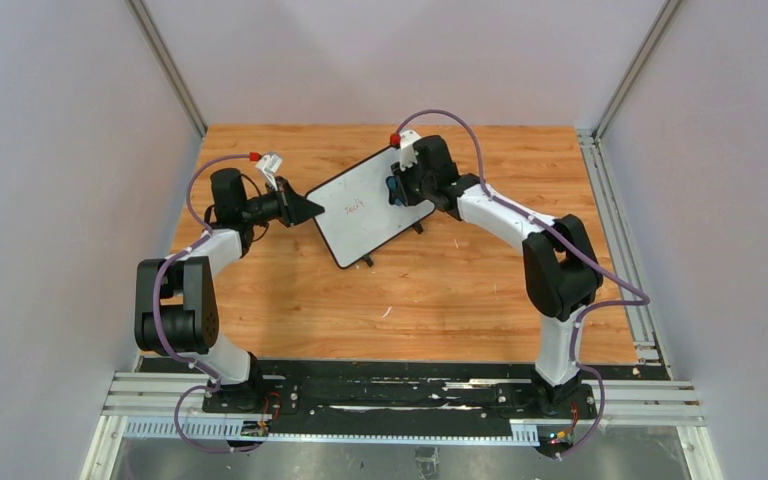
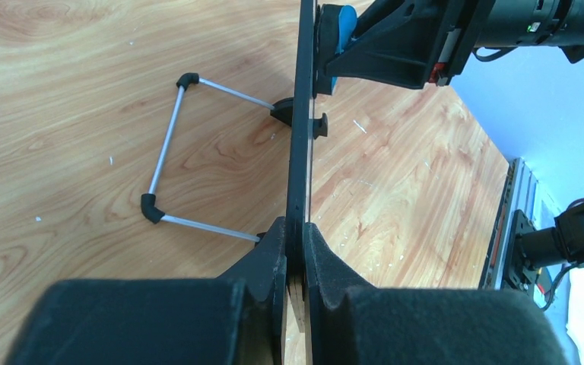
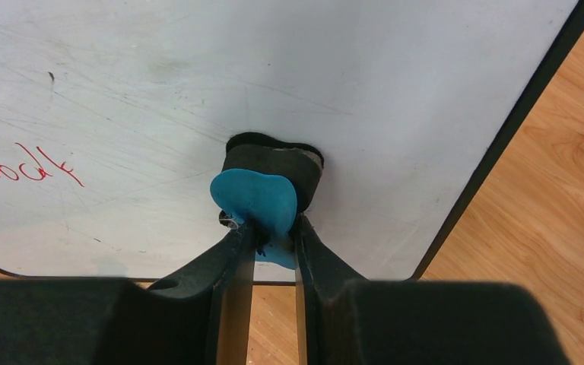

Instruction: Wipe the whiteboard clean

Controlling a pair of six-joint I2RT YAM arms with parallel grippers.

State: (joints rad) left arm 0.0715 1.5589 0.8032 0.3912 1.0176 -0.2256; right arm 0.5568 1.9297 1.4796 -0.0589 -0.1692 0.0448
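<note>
Two arms reach from the near edge over the wooden table (image 1: 440, 300). The left gripper (image 2: 295, 228) is clamped on the left edge of the whiteboard (image 1: 375, 220), which stands tilted near the table's middle. The right gripper (image 3: 274, 228) grasps a blue eraser (image 3: 255, 199), pressed on the white face, apart from the red writing (image 3: 23, 169).
</note>
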